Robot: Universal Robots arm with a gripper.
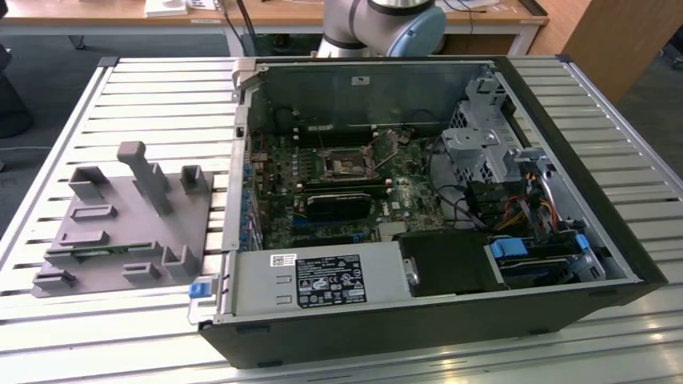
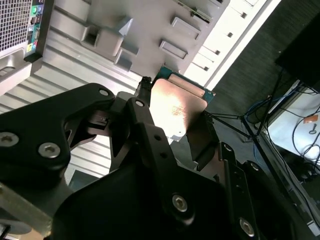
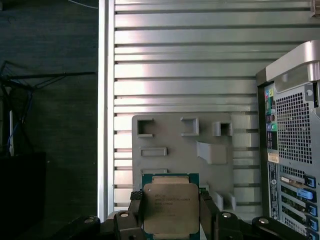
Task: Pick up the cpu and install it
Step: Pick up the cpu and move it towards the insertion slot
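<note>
gripper: black two-finger gripper (image 3: 171,222) clenched on the cpu, one finger on each of two opposite edges. The second wrist view shows the same grasp (image 2: 175,122).
cpu: small flat square chip with a silvery-grey metal lid on a green board rim (image 3: 170,207). It sits flat between the fingers (image 3: 207,212), and the lid catches a pale glare in the second wrist view (image 2: 175,105).
cpu location: outside the case, held over the tray and table, which show behind it in both wrist views. Height above them: well clear.
tray: flat grey plastic tray with raised blocks and slots (image 1: 117,232), on the table at the exterior view's left of the case.
memory stick: long thin green stick (image 1: 101,253), lying in a slot on the tray's near side.
case: open black tower computer case (image 1: 427,328) on its side, motherboard exposed.
socket: dark square metal-framed socket (image 1: 350,166), on the board in the far half of the case.
table: silver slatted aluminium table (image 1: 160,88).
arm: grey-and-blue arm joint (image 1: 385,24), beyond the case's far wall.
</note>
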